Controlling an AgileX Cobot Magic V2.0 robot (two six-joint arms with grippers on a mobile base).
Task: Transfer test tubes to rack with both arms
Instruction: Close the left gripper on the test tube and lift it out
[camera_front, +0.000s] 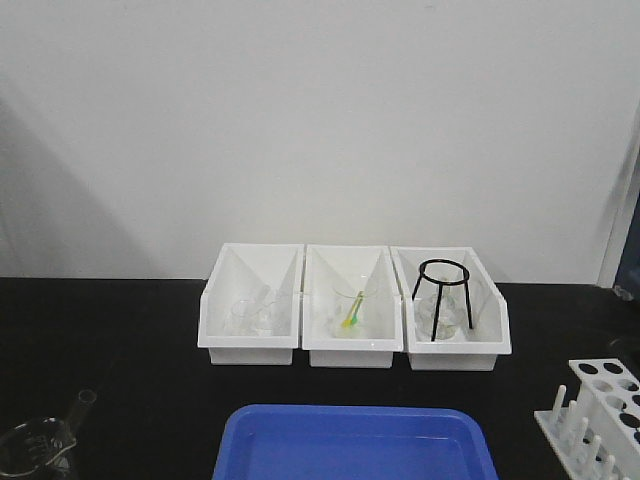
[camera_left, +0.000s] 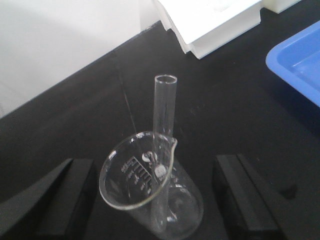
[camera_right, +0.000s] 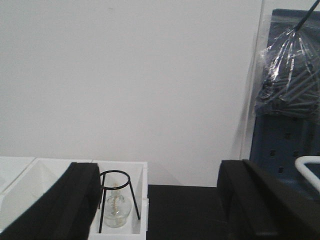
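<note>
Glass test tube leans in beaker between spread, empty left jaws; close on tube above rim, lift straight; right jaws likewise spread, empty.

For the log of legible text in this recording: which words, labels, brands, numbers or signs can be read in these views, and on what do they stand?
No text can be read in any view.
On the clear glass beaker: white printed graduation marks and a small white patch, too blurred to read.
On the white plastic test tube rack, the three white open-front bins and the blue plastic tray: no text visible.
</note>
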